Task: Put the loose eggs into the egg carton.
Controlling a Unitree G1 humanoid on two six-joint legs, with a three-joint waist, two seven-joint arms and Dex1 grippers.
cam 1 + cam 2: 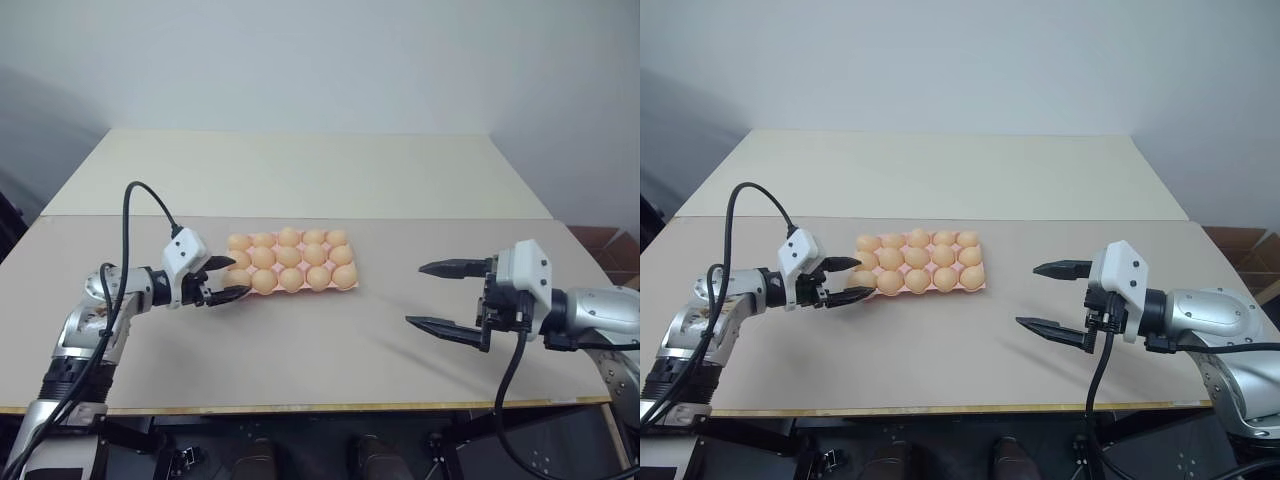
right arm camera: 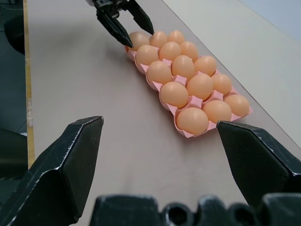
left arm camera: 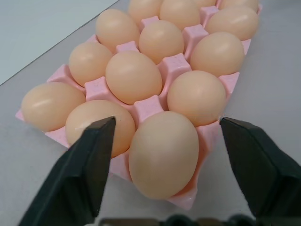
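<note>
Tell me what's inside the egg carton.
The egg carton holds eggs in all fifteen cups, three rows of five. The eggs cover the cup bottoms, so those cannot be seen.

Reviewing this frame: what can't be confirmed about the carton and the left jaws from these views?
- egg carton: its cups are hidden under the eggs in every view, so seating depth is unclear.
- left gripper: jaws open either side of the corner egg; contact with it can't be judged.
- Table under the left gripper: hidden in the head views.
</note>
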